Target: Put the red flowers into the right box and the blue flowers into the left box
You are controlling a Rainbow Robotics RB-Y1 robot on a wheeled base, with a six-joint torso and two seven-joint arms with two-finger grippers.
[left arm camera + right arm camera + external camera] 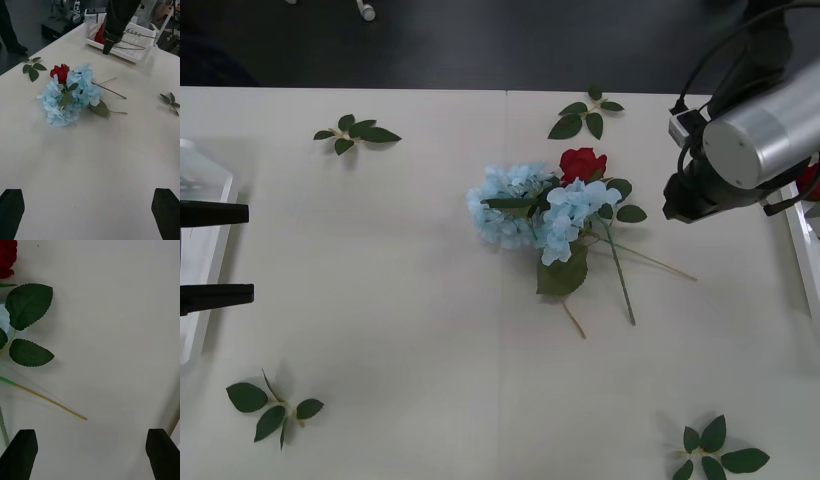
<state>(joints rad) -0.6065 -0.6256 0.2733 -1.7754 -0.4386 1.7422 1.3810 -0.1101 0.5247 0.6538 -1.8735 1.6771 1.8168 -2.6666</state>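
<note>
Two pale blue flowers lie heaped at the table's middle, and one red flower pokes out at their far side. Their stems trail toward me. In the left wrist view the same blue flowers and red flower lie ahead. My left gripper hangs open beside the left box, holding nothing. The right arm hovers right of the heap, near the right box. My right gripper is open over bare table, near a stem tip. The right box holds red flowers.
Loose green leaf sprigs lie at the far left, far middle, near left and near right. Bare tabletop surrounds the flower heap on all sides.
</note>
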